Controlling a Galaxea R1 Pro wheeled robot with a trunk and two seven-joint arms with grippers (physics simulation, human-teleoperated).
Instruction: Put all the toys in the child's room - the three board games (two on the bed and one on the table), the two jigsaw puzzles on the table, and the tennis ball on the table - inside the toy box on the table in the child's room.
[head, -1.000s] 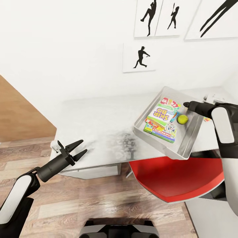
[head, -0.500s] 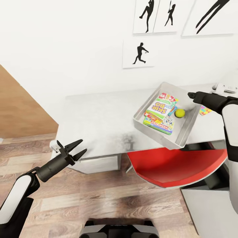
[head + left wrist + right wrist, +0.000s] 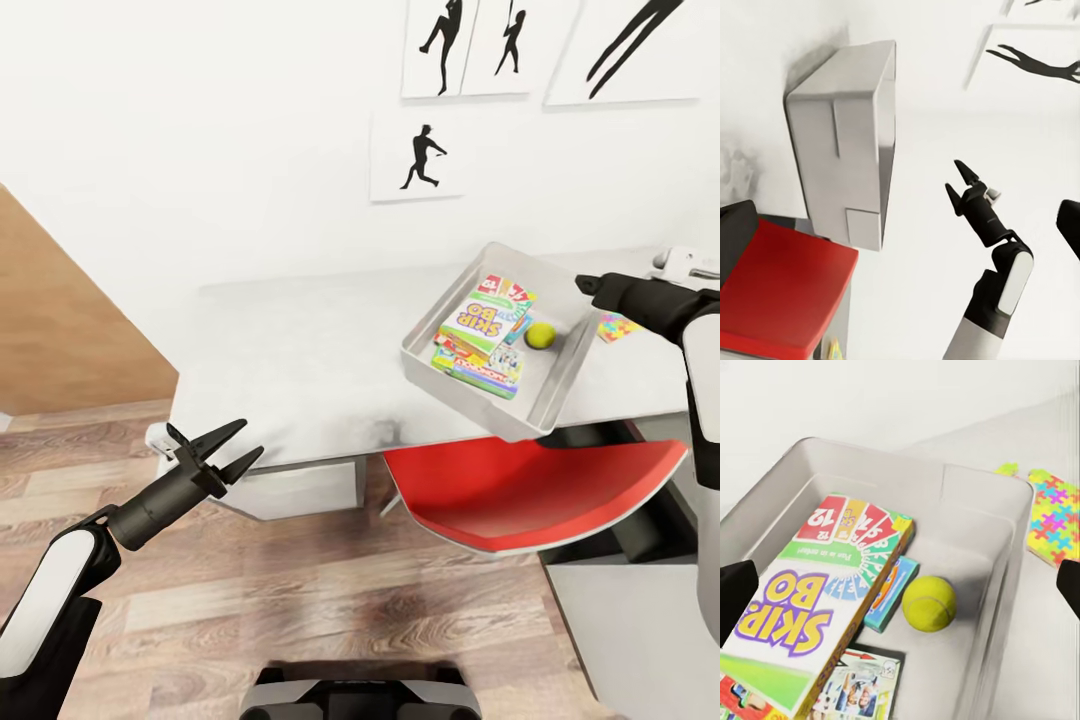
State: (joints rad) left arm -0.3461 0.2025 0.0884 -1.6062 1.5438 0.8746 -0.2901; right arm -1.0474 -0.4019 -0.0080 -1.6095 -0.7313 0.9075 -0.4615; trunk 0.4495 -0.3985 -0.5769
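The pale grey toy box stands on the table, with its near corner past the front edge. Inside lie the board games: Skip-Bo on top, Monopoly beneath, and a blue one under Skip-Bo's edge. The tennis ball rests on the box floor beside them. A jigsaw puzzle lies on the table just outside the box. My right gripper hovers at the box's far right rim, open and holding nothing, its fingertips spread wide. My left gripper is open, low before the table's left corner.
A red chair sits under the table's edge, right below the box's overhanging corner. Black silhouette prints hang on the white wall. A wooden panel stands at the left above the wood-plank floor.
The whole view has shifted, so the camera has moved. My right gripper has drawn back a little from above the ball towards the box's rim. The left arm keeps its pose.
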